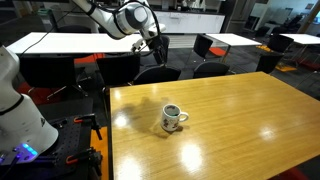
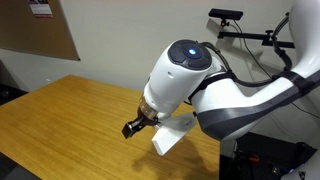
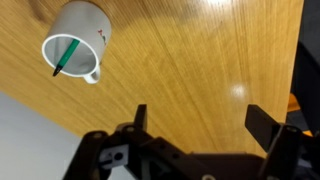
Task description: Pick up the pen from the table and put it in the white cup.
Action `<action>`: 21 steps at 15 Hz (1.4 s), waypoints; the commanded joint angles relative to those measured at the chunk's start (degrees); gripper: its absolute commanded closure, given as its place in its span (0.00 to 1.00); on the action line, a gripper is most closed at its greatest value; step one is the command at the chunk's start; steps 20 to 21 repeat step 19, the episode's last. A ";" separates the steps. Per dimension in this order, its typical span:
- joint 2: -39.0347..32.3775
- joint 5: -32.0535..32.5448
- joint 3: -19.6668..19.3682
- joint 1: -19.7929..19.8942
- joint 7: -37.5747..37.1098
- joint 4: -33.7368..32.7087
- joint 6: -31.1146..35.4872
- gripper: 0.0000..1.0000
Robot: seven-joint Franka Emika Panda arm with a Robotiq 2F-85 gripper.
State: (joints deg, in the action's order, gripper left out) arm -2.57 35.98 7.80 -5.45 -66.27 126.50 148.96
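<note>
1. Clearing the arm away from the cup looks like all that's left. The pen (image 3: 68, 55) is in the white cup (image 3: 90, 25), its green shaft slanted across the white interior with one end up at the rim.
2. The cup stands upright on the table (image 3: 200, 60), well in from the worktop edge on the robot-base side and away from every corner. An exterior view shows the white cup (image 1: 173, 118) with its handle, but the pen is too small to make out there.
3. The gripper (image 3: 200, 118) has its jaws spread wide with nothing between them, only bare wood below. It hangs above the worktop, off to one side of the cup rather than over it.
4. To do it well, I'd lift straight up first, then pull back toward the base. Don't sweep low past the cup (the pen end at the rim is an easy snag, and a finger brush could flick it out or tip the cup).
5. Leave the jaws open on the way out, since closing them gains nothing.
6. Success check from the wrist view: pen inside, cup upright.
</note>
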 commanded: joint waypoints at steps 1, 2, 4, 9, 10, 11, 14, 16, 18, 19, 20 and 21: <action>2.34 -13.48 0.85 -1.45 15.98 3.75 1.32 0.00; 2.33 -17.84 1.33 -1.97 20.67 3.78 0.17 0.00; 3.31 -26.72 1.77 -2.63 30.21 3.24 -3.61 0.00; 6.81 -31.16 0.08 -1.53 37.63 1.26 -16.05 0.00; 7.29 -31.15 -0.07 -1.30 38.08 0.90 -17.90 0.00; 7.59 -31.21 -0.12 -1.16 38.26 0.57 -19.52 0.00; 7.08 -30.56 0.17 -1.05 37.16 0.81 -18.90 0.00; 7.11 -30.54 0.19 -1.04 37.21 0.77 -19.17 0.00; 6.93 -30.54 0.22 -1.07 37.20 0.77 -19.16 0.00; 6.90 -30.54 0.22 -1.07 37.20 0.77 -19.16 0.00; 6.90 -30.54 0.22 -1.07 37.20 0.77 -19.16 0.00; 6.90 -30.54 0.22 -1.07 37.20 0.77 -19.16 0.00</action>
